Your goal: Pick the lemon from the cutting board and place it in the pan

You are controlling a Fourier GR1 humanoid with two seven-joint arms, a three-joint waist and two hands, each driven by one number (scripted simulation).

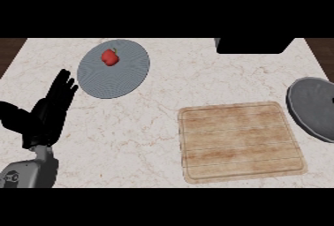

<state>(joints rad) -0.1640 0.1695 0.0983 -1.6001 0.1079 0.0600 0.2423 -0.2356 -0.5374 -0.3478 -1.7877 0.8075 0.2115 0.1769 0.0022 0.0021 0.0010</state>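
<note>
The wooden cutting board point(241, 141) lies at the right of the counter with nothing on it. No lemon shows anywhere in the head view. The dark grey pan point(315, 108) sits at the right edge, partly cut off by the frame, and its visible inside holds nothing. My left hand point(47, 114) rests open at the far left, fingers straight and pointing up, well away from board and pan. My right hand does not show.
A grey plate point(114, 68) at the back left carries a small red pepper point(109, 57). A black object point(254, 45) stands at the counter's back edge. Dark wood floor shows beyond the counter's left and right back corners.
</note>
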